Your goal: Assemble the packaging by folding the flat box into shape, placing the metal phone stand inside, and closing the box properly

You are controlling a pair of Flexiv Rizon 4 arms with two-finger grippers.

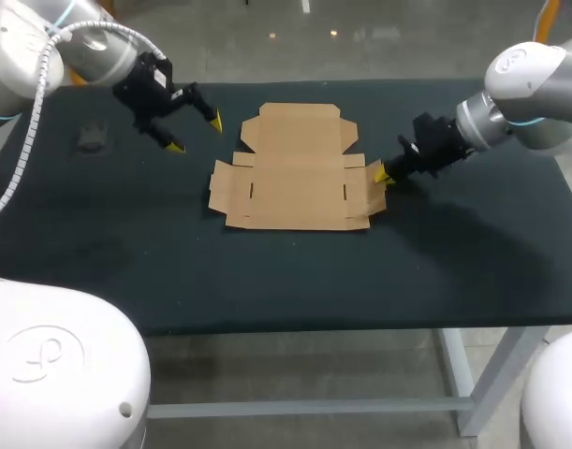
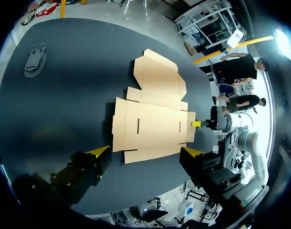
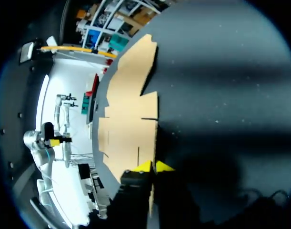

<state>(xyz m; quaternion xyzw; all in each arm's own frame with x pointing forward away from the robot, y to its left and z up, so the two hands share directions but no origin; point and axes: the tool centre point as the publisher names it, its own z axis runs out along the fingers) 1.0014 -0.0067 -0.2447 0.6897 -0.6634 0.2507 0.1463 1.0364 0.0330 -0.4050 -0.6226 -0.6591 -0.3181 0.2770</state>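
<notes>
Head view shows the flat box [image 1: 295, 178] lying unfolded on the table [image 1: 454, 262] with no panel stood up, so I judge the folding barely begun. My right pincer [image 1: 383, 176] is at the box's right flap, tips pinching its edge. My left pincer [image 1: 196, 134] hangs spread off the box's far-left corner. Well left of the box lies the metal phone stand [image 1: 92, 137], not yet packed, and closing also remains.
</notes>
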